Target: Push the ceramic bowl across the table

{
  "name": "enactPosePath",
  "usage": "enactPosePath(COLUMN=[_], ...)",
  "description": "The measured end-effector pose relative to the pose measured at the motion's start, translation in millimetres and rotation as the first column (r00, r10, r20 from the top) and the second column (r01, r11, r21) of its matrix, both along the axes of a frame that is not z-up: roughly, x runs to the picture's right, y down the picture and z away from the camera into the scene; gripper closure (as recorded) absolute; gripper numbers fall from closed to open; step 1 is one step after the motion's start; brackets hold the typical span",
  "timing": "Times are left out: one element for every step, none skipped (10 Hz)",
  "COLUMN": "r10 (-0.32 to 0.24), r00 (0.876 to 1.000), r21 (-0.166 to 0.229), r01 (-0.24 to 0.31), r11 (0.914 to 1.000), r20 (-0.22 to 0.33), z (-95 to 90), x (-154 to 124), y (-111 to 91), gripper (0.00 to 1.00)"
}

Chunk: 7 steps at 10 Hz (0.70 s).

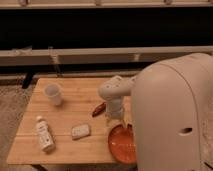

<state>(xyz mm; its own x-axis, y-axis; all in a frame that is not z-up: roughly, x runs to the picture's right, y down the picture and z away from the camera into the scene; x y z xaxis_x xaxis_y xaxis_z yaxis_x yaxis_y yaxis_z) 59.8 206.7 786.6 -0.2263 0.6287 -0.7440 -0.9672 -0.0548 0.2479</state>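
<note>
camera view: gripper (116, 123) at ceramic bowl (121, 146) rim

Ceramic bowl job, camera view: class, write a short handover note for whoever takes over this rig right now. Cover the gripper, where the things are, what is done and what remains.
Gripper: lowered at the far-left rim of the ceramic bowl; contact cannot be confirmed.
Ceramic bowl: on the table at its near right edge, partly hidden by the robot's body.
Also on the table: white cup far left, bottle lying near left, pale block, reddish-brown item beside the arm.
Done: gripper brought to the bowl.
Left: the push across the table; a leftward path would probably meet the block or reddish-brown item.
</note>
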Motion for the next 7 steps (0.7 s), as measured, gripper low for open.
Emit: enactPosePath(r10=[0.010,0.020,0.030,0.031,0.027,0.021,0.018], r00=[1.000,1.000,1.000,1.000,1.000,1.000,1.000], r21=[-0.020,-0.038,-0.057,-0.066,-0.058,-0.054,-0.053], r01=[-0.010,-0.020,-0.030,-0.031,-0.027,-0.021,-0.017], r11=[0.9997,0.9991,0.9979,0.9973,0.9979,0.9983,0.9985], r20=[-0.007,-0.011,-0.006,-0.004,0.000,0.006,0.008], z=[0.8,4.1,8.0,12.0,15.5,17.9,18.6], x=[4,5,1,0,-3,-3,0], y=[13,23,34,42,42,36,28], gripper=[0.35,0.35,0.35,0.35,0.35,0.35,0.35])
